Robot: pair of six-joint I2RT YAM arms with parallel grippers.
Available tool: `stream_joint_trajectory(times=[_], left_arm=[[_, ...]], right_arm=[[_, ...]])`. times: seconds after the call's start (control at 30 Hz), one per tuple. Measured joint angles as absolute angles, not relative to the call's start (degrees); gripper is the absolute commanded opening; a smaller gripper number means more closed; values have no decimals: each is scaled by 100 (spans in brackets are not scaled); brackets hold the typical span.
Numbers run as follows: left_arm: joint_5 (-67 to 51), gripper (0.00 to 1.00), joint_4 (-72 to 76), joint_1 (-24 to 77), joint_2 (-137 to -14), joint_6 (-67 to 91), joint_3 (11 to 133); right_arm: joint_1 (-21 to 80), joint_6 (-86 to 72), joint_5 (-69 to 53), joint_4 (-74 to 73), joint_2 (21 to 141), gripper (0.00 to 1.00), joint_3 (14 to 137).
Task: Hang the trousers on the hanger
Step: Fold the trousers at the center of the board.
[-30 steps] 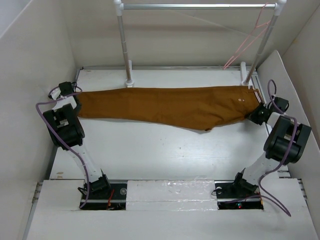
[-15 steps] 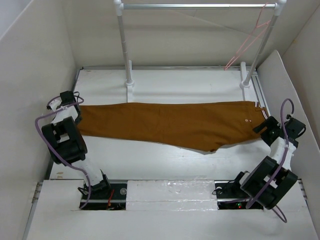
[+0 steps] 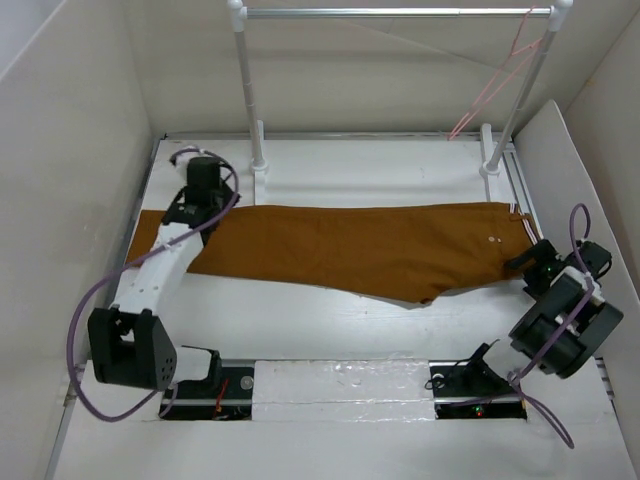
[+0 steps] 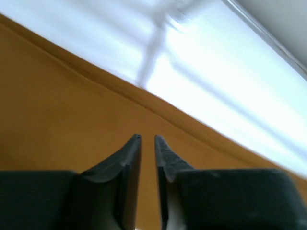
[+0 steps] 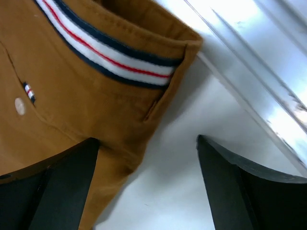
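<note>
The rust-brown trousers (image 3: 350, 245) lie flat across the table, legs to the left, striped waistband (image 5: 110, 52) to the right. My left gripper (image 3: 210, 200) hovers over the leg end, its jaws nearly together with only a thin slit, and in the left wrist view (image 4: 147, 138) nothing sits between them above the cloth (image 4: 57, 96). My right gripper (image 3: 530, 262) stands open just off the waistband corner; the right wrist view (image 5: 146, 140) shows bare table between its fingers and cloth (image 5: 72, 96) under the left one. The pale-pink wire hanger (image 3: 487, 95) hangs from the rail's right end.
A silver rail (image 3: 390, 12) on white posts (image 3: 247, 90) spans the back of the table. White walls close in on the left and right sides. A slanted white panel (image 3: 570, 170) stands close to the right arm.
Both grippers have let go of the trousers, which now lie slack on the table. The left arm swung in over the leg end and rose; the right arm drew back, open.
</note>
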State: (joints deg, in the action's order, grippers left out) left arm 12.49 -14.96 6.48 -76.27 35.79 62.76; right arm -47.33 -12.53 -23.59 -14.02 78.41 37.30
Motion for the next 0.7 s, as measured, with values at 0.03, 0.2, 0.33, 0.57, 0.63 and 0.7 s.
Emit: stream_joint_trajectory(times=[0.03,0.2,0.33,0.57,0.63,0.7], left_arm=[[1164,6,-1358,1024,-7474,3607,6136],[843,0,-1192,2536,-7087,4036,5358],[919,0,-1173,3553,-7382,4399,5135],[1162,0,-1052,3977,-7804,4663,4578],[1223,0,-1041,4005,-7854,4659,4488],[1243,0,-1033,4010,-7859,4641,4440]], right_arm=[[-4678,-1291,-2408,-1308,8071,89,3782],[-4532,-1566,-2740,-558,8597,17,3892],[-4449,-1817,-2954,-58,8678,0,3699],[-4060,-1820,-2757,-598,6361,0,3339],[-3686,-1820,-2683,-1004,5212,0,3494],[-3234,-1763,-2620,-1533,4519,0,3968]])
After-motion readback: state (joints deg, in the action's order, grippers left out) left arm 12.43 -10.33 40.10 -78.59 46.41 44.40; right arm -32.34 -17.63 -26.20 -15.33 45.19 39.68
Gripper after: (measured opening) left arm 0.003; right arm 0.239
